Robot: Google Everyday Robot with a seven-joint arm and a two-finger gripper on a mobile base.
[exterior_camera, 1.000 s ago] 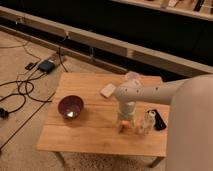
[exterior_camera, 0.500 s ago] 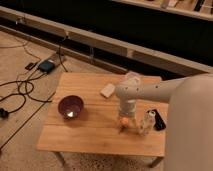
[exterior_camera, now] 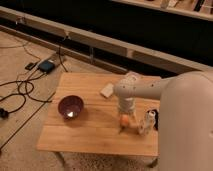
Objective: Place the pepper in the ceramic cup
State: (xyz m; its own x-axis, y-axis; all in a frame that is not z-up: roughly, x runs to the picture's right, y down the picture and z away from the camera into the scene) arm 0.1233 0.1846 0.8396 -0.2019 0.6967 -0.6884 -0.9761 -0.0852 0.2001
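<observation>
Nearest the camera, the robot's pale body is filling the right of the view, and its arm is reaching left over the wooden table. Toward the front right of the table, the pepper is showing as a small orange patch, with the gripper pointing straight down right over it, touching or nearly so. The jaws are standing spread wide rather than pinched on the pepper. The pepper is lying directly under the end effector, not off to one side. Its long axis cannot be read, since only a short orange part is showing below the gripper. Just to the right a clear bottle is standing upright, close enough that a descent is probably needing care on that side. Well to the left a dark purple bowl is sitting apart from everything. Farther back a small white pad is lying flat. Behind the arm's wrist a pale rounded shape is peeking out, probably the ceramic cup, so the carry would be running away from the camera. Compared with a second ago, the orange patch is sitting very slightly farther from the table's front edge, while the arm is shifting a little and the bowl, pad and bottle are staying put.
</observation>
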